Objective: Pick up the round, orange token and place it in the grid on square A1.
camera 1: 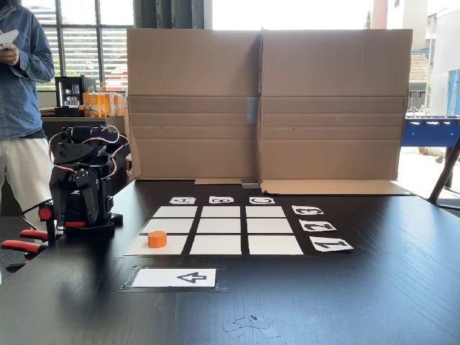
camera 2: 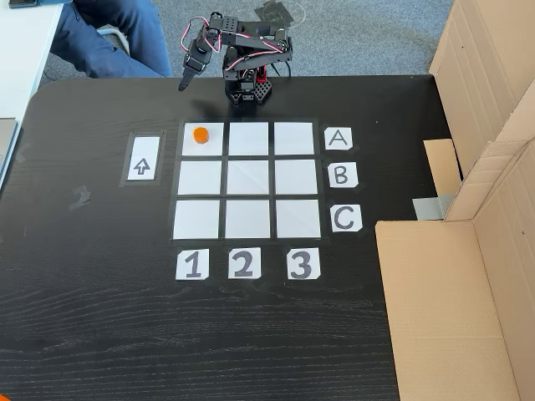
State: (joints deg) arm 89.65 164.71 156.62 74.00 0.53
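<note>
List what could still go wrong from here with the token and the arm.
1. The orange token lies on square A1 close to its far edge; a nudge could push it onto the black gap.
2. The gripper hangs just beyond that cell, so a careless swing might clip the token.
3. The grid looks like taped-down paper; a low sweep could scuff it.

A white arrow card (camera 2: 142, 159) is taped near the table's (camera 2: 100, 334) left edge in a fixed view, and big cardboard sheets (camera 1: 262, 104) are propped along its right edge.
</note>
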